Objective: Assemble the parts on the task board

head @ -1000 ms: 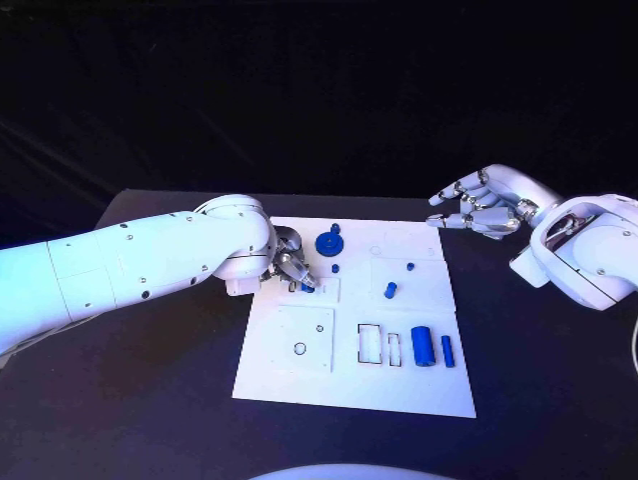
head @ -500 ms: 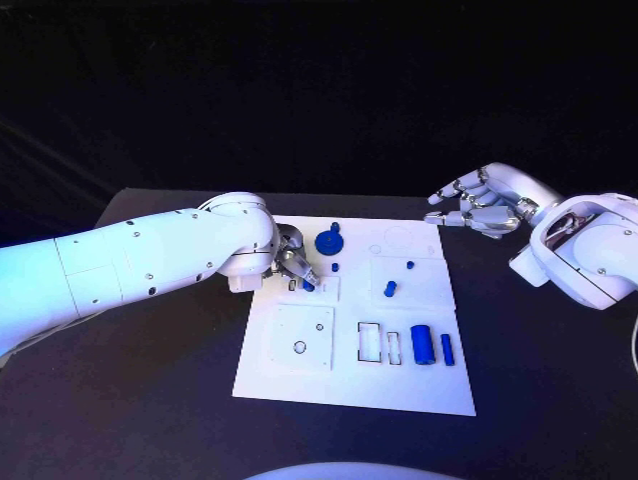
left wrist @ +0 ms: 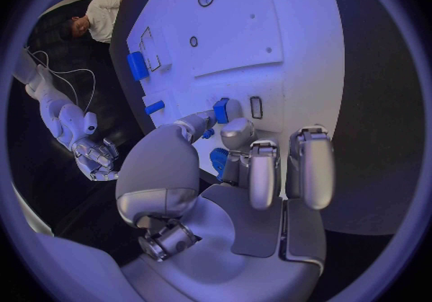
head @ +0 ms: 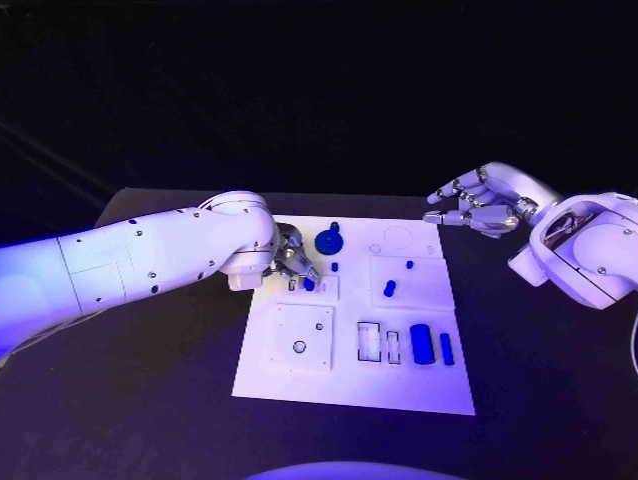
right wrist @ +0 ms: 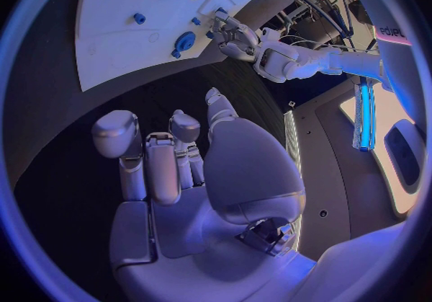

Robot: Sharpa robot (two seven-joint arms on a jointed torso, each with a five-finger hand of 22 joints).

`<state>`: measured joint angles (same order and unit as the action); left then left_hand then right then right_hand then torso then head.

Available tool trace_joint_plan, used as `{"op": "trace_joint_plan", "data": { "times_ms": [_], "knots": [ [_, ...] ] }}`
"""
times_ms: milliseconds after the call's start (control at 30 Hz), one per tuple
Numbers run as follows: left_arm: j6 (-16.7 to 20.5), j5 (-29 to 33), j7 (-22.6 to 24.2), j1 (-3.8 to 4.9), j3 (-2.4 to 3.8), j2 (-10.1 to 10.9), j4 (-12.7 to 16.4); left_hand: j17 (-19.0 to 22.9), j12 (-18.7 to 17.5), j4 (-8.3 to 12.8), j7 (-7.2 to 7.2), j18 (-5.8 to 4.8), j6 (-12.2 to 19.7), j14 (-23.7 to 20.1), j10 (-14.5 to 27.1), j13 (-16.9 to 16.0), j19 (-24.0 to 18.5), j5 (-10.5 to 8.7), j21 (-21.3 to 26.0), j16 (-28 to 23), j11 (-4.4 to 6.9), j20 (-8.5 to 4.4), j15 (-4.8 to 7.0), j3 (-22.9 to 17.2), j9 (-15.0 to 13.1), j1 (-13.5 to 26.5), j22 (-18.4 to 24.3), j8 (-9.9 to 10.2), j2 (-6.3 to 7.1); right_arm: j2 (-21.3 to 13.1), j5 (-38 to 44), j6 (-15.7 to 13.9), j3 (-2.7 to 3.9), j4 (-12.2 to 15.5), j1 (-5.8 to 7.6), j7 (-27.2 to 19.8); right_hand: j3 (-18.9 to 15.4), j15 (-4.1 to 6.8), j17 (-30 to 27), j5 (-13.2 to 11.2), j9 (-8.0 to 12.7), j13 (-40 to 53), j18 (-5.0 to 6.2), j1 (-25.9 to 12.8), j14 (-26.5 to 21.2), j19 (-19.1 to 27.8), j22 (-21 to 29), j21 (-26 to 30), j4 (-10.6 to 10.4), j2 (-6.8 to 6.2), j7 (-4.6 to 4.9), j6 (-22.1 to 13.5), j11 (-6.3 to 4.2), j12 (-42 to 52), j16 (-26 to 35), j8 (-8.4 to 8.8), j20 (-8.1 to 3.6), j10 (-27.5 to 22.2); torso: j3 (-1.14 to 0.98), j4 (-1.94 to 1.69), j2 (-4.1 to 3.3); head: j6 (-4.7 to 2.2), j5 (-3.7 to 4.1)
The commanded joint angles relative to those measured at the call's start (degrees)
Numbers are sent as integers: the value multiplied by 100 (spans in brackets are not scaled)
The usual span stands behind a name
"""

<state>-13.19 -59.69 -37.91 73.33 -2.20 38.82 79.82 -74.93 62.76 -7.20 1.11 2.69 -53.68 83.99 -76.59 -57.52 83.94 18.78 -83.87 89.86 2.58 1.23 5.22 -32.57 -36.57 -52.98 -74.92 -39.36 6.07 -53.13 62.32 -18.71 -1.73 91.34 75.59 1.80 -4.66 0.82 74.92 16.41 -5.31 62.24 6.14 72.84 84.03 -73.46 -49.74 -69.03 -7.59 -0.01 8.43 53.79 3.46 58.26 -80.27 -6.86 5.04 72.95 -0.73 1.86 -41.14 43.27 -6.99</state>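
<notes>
Silver left hand (head: 293, 264) pinches a small blue part (left wrist: 220, 109) at the task board's (head: 406, 385) left edge.
The part sits at the fingertips, over the board. Right hand (head: 475, 207), holding nothing with fingers loosely curled and apart, hovers beyond the board's far right corner over the black surface (head: 146, 400).

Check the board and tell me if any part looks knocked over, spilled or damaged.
Nothing stands out. The board lies flat on the table, the blue parts sit on it, and the left hand holds one small blue piece over it.
</notes>
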Motion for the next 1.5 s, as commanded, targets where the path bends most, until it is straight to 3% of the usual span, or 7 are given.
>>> {"op": "trace_joint_plan", "data": {
  "times_ms": [33, 567, 867, 1100, 1333, 1400, 1500],
  "knots": [
    [-193, 33, 33, -39, -28, -30, -15, -1507, -29, -88, 42, -47, -25, 601, 0, 8, 180, -38, 14, 14, -22, -39, 34, 214, 24, 132, -491, 50, 31, -2, -21, -26, 1, 10, -2, -93, -7, 48, 127, -45, 5, -2, 115, -26, 310, -8, 3, 40, -14, -25, -24, 22, -31, -1, 26, -32, -40, 3, 2, 0, 0, 0, 2],
    [-73, 34, 48, -40, -23, -12, -28, -1507, -29, -484, 16, -52, -144, 601, -28, -3, 195, -41, 14, 14, -6, -57, 53, 1458, 108, 145, -524, 162, -34, 11, -36, -74, 1, -15, -2, -145, -20, 48, 129, -67, 6, -6, 116, -16, 310, -8, 8, 43, -15, -32, -24, 22, -32, -3, 27, -35, -40, 0, 3, 0, 1, 15, 3],
    [53, 35, 54, -41, 10, 86, 91, -1507, -17, -561, 9, -55, -168, 601, -45, -19, 202, -140, 10, 14, 3, -63, 58, 1769, 117, 23, -540, 175, -54, 20, -47, -107, 1, -40, -2, -173, -20, 48, 129, -67, 6, -6, 116, -16, 310, -8, 8, 43, -15, -32, -24, 22, -32, -3, 27, -35, -40, 0, 6, 5, -1, 15, 8],
    [171, 125, 68, -15, 147, 266, 302, -1507, -14, -608, 8, -44, -169, 601, -50, -24, 184, -160, 42, 14, 5, -66, 61, 1921, 121, -49, -496, 183, -72, 28, -61, -102, 1, -73, -3, -180, -20, 48, 129, -67, 6, -6, 116, -16, 310, -8, 8, 43, -15, -32, -24, 22, -32, -3, 27, -35, -40, 0, 4, -3, 0, 14, 22],
    [57, 208, 74, 233, 293, 467, 465, -1507, -241, -674, 39, -5, -86, 601, 97, 220, 106, -157, 165, 14, -17, -59, 47, 2127, 139, -142, -319, 231, -72, 72, -87, -163, -1, -144, -7, -225, -22, 49, 128, -71, 6, -1, 116, 5, 310, -8, 8, 44, -9, -27, -25, 21, -33, 4, 28, -37, -40, 2, -2, 7, 1, -1, -3],
    [-109, 214, 68, 344, 313, 487, 417, -1507, -459, -735, 79, 23, 14, 601, 253, 452, 43, -367, 263, 14, -50, -41, 22, 2243, 156, -186, -184, 280, -98, 86, -92, -165, -3, -162, -11, -229, -22, 49, 128, -71, 6, -1, 116, 5, 310, -8, 8, 44, -9, -27, -25, 21, -33, 4, 28, -37, -40, 2, -1, 8, -3, -8, -12],
    [-233, 184, 75, 541, 333, 423, 168, -1507, -896, -701, 236, 60, 364, 601, 576, 922, -51, -388, 413, 14, -179, 35, -67, 2307, 341, -543, 11, 584, -193, 107, -99, -168, -7, -187, -21, -233, -22, 49, 128, -71, 6, -1, 116, 5, 310, -8, 8, 44, -9, -27, -25, 21, -33, 4, 28, -37, -40, 2, 1, -4, 2, -17, -2]
  ]
}}
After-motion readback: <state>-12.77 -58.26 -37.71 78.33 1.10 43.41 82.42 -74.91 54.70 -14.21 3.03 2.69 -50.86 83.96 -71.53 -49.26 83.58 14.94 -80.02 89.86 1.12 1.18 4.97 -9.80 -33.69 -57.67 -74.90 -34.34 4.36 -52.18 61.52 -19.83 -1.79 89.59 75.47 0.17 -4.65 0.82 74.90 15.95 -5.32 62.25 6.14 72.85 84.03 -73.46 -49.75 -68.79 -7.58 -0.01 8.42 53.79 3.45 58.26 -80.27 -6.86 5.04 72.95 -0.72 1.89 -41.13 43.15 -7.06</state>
